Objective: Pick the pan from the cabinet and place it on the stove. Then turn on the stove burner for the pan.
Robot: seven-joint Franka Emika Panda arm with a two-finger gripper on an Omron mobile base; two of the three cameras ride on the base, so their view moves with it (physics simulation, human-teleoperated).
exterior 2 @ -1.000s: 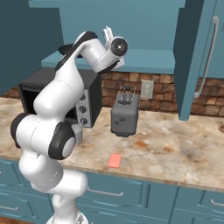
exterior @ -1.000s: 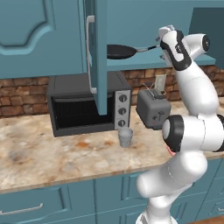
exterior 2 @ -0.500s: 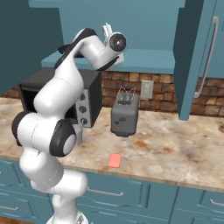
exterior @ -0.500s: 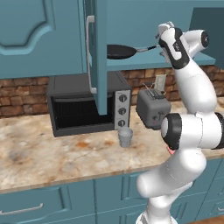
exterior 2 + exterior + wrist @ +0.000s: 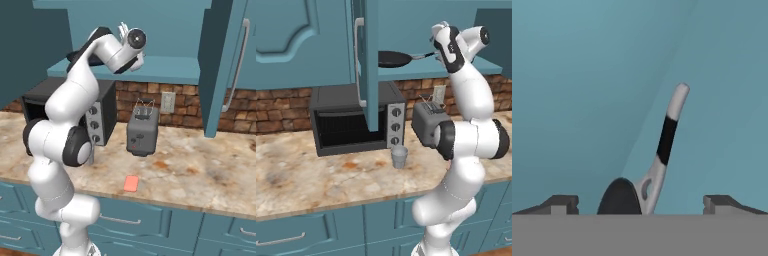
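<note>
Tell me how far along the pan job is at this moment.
Done: the cabinet door is open and the arm is raised to shelf height. In hand: the open gripper is lined up at the pan, whose handle lies between the fingertips in the hand view, ungrasped; the pan sits on the cabinet shelf. Left: grasping it, carrying it to the stove, and turning on the burner.

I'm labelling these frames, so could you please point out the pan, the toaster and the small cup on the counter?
pan [image 5: 392, 59]: left base view, on its black bowl, in the cabinet.
toaster [image 5: 142, 132]: right base view, on its grey front face.
cup [image 5: 399, 157]: left base view, on its side wall.
</note>
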